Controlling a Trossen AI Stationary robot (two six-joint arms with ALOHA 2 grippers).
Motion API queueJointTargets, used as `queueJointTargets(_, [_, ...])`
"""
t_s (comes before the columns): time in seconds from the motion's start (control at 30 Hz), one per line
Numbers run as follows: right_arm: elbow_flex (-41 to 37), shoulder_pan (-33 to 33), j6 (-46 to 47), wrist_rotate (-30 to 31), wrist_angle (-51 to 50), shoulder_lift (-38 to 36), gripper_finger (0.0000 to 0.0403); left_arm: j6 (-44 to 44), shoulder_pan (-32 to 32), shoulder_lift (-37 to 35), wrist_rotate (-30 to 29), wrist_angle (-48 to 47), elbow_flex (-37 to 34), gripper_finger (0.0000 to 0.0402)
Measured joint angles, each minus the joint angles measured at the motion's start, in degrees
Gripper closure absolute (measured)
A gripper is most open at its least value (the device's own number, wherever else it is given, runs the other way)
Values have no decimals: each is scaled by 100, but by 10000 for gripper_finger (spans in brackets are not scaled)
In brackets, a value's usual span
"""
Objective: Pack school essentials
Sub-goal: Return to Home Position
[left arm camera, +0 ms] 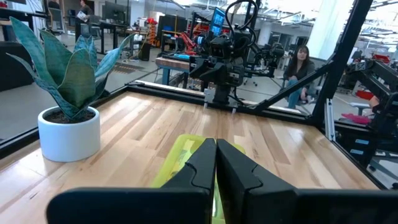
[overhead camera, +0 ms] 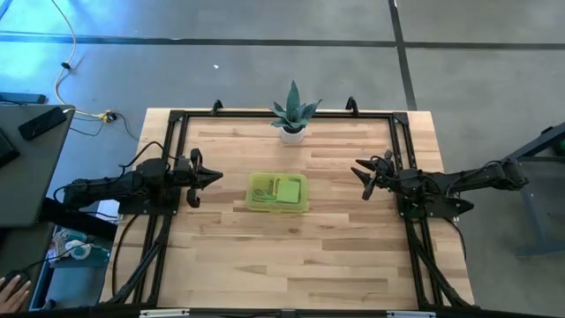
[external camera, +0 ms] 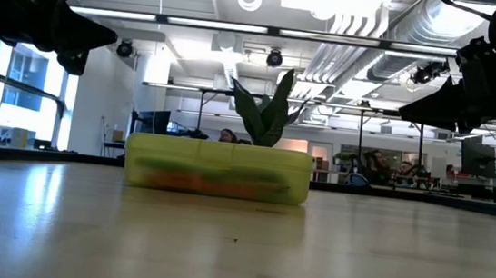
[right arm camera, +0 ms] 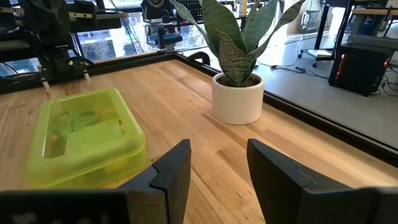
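The translucent yellow-green hinged case (overhead camera: pixel 277 192) lies shut at the table's middle; it also shows in the low view (external camera: pixel 218 169) and the right wrist view (right arm camera: pixel 84 137). Through its lid I make out green and orange school essentials (right arm camera: pixel 84 121) inside. My left gripper (overhead camera: pixel 214 178) hovers left of the case above the table, fingers shut (left arm camera: pixel 216 163). My right gripper (overhead camera: pixel 358 172) hovers right of the case, fingers open (right arm camera: pixel 217 163). Neither touches anything.
A spiky green plant in a white pot (overhead camera: pixel 292 117) stands at the table's far edge behind the case. A black frame (overhead camera: pixel 177 124) rims the table. Bare wood (overhead camera: pixel 291 256) lies on the near side. People sit in the room beyond (left arm camera: pixel 298 62).
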Motion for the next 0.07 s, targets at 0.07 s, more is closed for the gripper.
queueJointTargets(0.07, [0, 0, 0, 0, 0, -1, 253, 0, -1, 0, 0, 0, 0, 398])
